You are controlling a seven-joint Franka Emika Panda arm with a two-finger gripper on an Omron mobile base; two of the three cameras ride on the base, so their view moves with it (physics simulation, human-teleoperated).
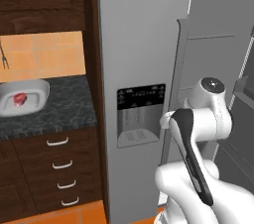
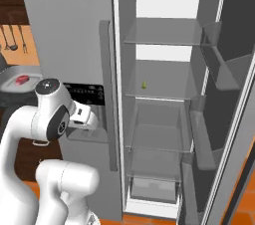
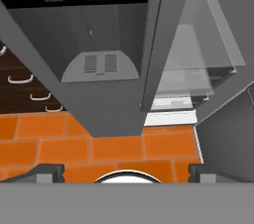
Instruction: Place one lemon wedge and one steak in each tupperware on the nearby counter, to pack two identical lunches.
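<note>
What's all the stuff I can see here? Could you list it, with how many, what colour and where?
Tub: one, pale grey-white, on the counter left of the fridge.
Steak: one, red, inside the tub.
Counter: one, black-grey marbled, over the drawers.
Drawers: four silver handles visible, dark wood, under the counter.
Fridge: one, grey, right-hand door open, dispenser on the shut door.
Lemon wedge: one, yellow-green, on a middle fridge shelf.
Utensils: a few, dark, hanging on the orange wall tiles.
Floor: orange tiles, below the fridge.
Gripper: one, dark tips, open and holding nothing, over the floor before the fridge.
</note>
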